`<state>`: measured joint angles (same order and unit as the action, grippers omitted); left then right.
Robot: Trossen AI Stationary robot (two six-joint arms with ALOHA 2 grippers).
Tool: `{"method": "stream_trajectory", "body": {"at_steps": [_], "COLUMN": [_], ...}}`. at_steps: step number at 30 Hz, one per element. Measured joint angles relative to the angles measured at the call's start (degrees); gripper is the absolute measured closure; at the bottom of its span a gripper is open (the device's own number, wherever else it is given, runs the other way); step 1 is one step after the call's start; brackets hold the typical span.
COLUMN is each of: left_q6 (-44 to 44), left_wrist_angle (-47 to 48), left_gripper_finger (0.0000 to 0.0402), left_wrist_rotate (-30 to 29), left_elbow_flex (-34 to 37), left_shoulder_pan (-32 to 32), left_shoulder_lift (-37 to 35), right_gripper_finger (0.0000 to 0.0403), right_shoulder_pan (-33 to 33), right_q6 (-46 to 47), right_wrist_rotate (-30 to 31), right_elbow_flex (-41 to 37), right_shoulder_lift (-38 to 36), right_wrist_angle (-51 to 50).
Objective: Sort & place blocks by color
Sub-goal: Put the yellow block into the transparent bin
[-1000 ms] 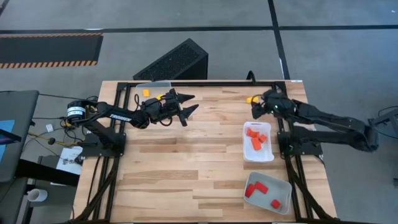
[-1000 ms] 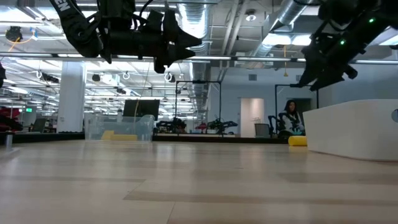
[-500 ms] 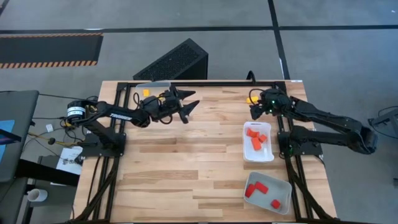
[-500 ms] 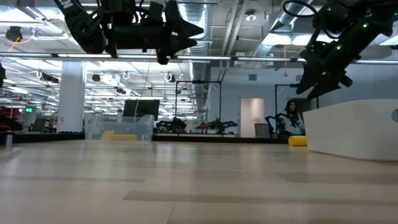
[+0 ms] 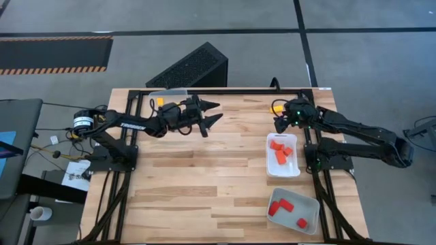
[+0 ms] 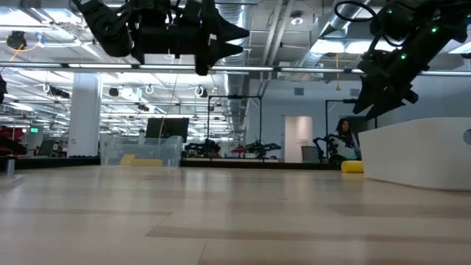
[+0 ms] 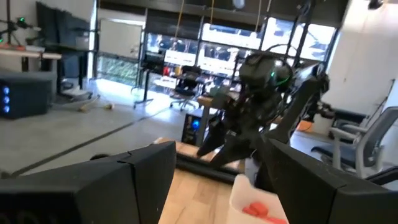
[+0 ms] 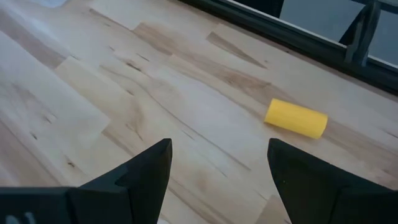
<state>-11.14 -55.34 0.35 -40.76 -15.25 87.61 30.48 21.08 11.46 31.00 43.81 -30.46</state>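
1. Your right claw (image 8: 217,180) is wide open and holds nothing; it hovers near the far right corner of the tabletop (image 5: 204,184).
2. The yellow block (image 8: 296,118) lies just ahead of it, long axis across the fingers' gap.
3. The right arm is much nearer; your left claw (image 5: 208,116), also open and empty, is well apart.
4. I count one loose yellow block, three orange in the near tray (image 5: 294,170), three red in the last tray (image 5: 312,204).

Yellow block (image 8: 296,118), pale striped wood table (image 8: 124,93).

Yellow block (image 8: 296,118): lying on table at 1 o'clock. Orange blocks (image 5: 280,151): in tray at 3 o'clock. Red blocks (image 5: 281,205): in tray at 5 o'clock.
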Motion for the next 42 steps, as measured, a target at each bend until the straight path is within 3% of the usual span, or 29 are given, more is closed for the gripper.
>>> {"method": "stream_trajectory", "body": {"at_steps": [12,30,42], "left_q6": [0.81,-0.54,-0.13], "left_wrist_angle": [2.45,6.61,3.31], "left_gripper_finger": [0.0197,0.02,0.02], "left_wrist_rotate": [-0.6,0.83,2.06], "left_elbow_flex": [-1.17,-1.17,-1.17], "left_shoulder_pan": [0.11,0.18,0.18], "left_shoulder_lift": [0.0,0.0,0.0], "right_gripper_finger": [0.0117,0.0117,0.0117], "right_shoulder_pan": [0.0,1.31,5.22], "right_q6": [0.33,0.37,0.0], "right_wrist_rotate": [0.2,0.35,-1.68], "right_elbow_flex": [0.0,0.0,2.61], "right_shoulder_lift": [0.0,0.17,8.04], "right_wrist_angle": [0.0,2.03,-1.83]}}
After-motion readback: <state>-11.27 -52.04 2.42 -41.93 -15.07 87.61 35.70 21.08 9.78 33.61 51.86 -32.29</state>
